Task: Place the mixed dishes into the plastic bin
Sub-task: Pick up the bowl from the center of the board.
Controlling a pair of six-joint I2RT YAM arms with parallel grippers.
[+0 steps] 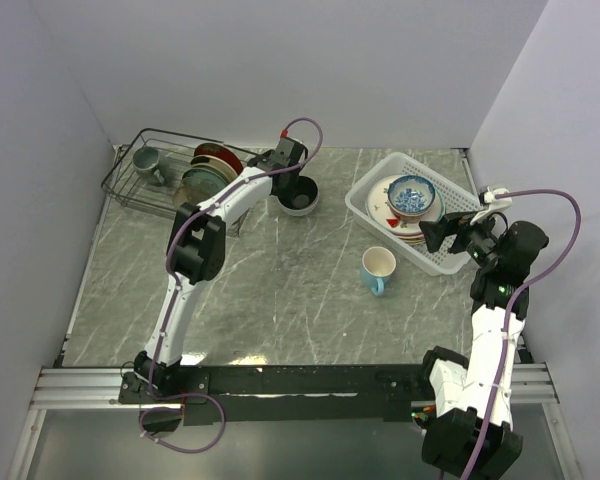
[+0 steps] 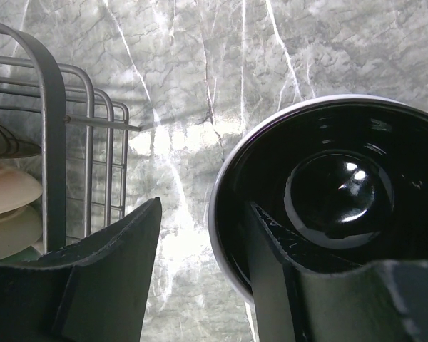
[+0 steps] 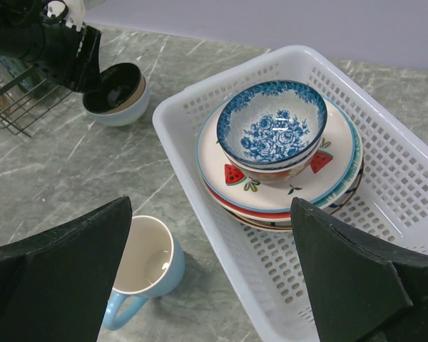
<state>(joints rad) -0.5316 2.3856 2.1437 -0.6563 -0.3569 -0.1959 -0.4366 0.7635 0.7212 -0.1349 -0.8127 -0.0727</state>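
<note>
At the overhead frame's upper centre, the cream-and-dark bowl (image 1: pixel 302 197) is straddled at its rim by the spread left pincer (image 2: pixel 203 208). The right pincer (image 3: pixel 210 206) is held wide apart beside the plastic bin (image 3: pixel 414 178).

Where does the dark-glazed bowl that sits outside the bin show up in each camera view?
Top external: the dark bowl is on the table at upper centre, just right of the wire rack.
Left wrist: the bowl fills the right half, with the rack bars at left.
Right wrist: the bowl is at upper left, with the rack at the far left edge.
Shared landmark: the wire rack, left of the bowl in all three.
</note>
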